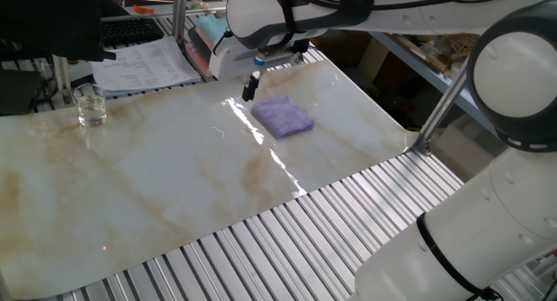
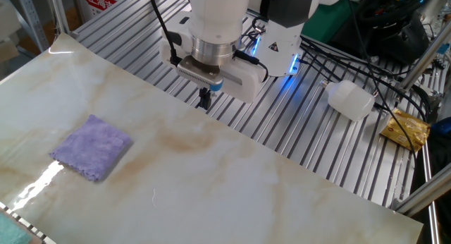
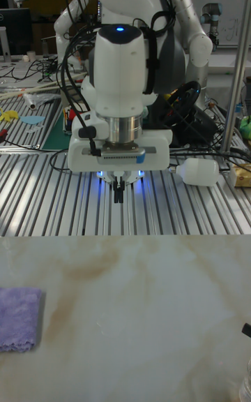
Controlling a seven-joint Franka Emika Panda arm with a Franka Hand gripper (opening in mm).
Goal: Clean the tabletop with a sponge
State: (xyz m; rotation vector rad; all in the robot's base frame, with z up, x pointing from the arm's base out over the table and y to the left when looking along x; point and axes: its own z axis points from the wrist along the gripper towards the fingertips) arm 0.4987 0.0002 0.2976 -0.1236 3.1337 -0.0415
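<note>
The sponge (image 1: 283, 116) (image 2: 93, 147) (image 3: 19, 318) is a lavender fuzzy square lying flat on the tabletop (image 1: 165, 170) (image 2: 232, 194) (image 3: 146, 304), a glossy marble-look sheet. My gripper (image 1: 250, 86) (image 2: 204, 99) (image 3: 120, 195) hangs above the sheet, apart from the sponge. In the other fixed view it sits near the sheet's edge by the slats. Its fingers are pressed together with nothing between them.
A clear glass (image 1: 90, 103) stands near the sheet's back left corner. Behind it lie papers (image 1: 144, 62) and stacked teal and pink cloths (image 1: 209, 30). A white plastic bottle (image 2: 350, 99) and a gold packet (image 2: 406, 129) lie on the ribbed metal slats (image 1: 331, 223).
</note>
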